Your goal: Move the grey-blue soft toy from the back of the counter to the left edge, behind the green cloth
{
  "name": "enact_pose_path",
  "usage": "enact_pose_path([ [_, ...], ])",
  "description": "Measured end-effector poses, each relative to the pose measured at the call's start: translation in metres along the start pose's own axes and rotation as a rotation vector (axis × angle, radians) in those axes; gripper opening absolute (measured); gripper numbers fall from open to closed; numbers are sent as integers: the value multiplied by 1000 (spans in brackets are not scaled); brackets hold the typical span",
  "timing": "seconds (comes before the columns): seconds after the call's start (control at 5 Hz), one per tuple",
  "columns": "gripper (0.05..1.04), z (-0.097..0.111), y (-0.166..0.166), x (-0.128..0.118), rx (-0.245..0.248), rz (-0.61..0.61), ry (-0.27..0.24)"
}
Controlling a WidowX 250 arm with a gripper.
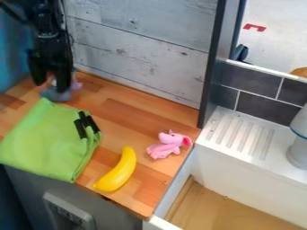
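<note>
Gripper [51,84]: hangs above the back left of the wooden counter [129,110]; cannot tell whether clenched, released or grasping.
Grey-and-pink thing [55,94]: sits directly under the gripper, partly hidden by it; too unclear to identify.
Green cloth [45,143]: lies folded on the near side of the gripper, with two black strips [87,125] at its right side.
Yellow banana [118,171]: rests well apart from the gripper, nearer the camera and to the right, just beside the cloth.
Whitewashed plank wall [144,45]: stands behind the counter, to the right of the gripper.
Pink toy elephant [167,144]: lies farther right of the gripper than the banana, near the counter's right edge.
Ridged white drainboard [240,134]: extends far right of the gripper, past the dark post [212,58].
</note>
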State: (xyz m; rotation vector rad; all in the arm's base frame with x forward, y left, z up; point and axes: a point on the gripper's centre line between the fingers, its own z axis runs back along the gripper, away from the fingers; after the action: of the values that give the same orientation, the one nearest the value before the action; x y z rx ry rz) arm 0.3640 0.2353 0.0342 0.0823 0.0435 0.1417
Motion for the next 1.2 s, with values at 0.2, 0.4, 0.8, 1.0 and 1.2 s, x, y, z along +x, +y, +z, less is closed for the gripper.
enact_pose_path([
  [0.2, 1000, -6, -9, 1, -56, 11, 2],
  [0.4, 954, -6, -12, 5, -70, 27, -20],
  [0.8, 679, -15, -11, 9, -74, 58, -7],
  [1.0, 655, -13, -12, 10, -84, 55, -25],
  [1.2, 655, -5, -11, 5, -75, 17, -94],
])
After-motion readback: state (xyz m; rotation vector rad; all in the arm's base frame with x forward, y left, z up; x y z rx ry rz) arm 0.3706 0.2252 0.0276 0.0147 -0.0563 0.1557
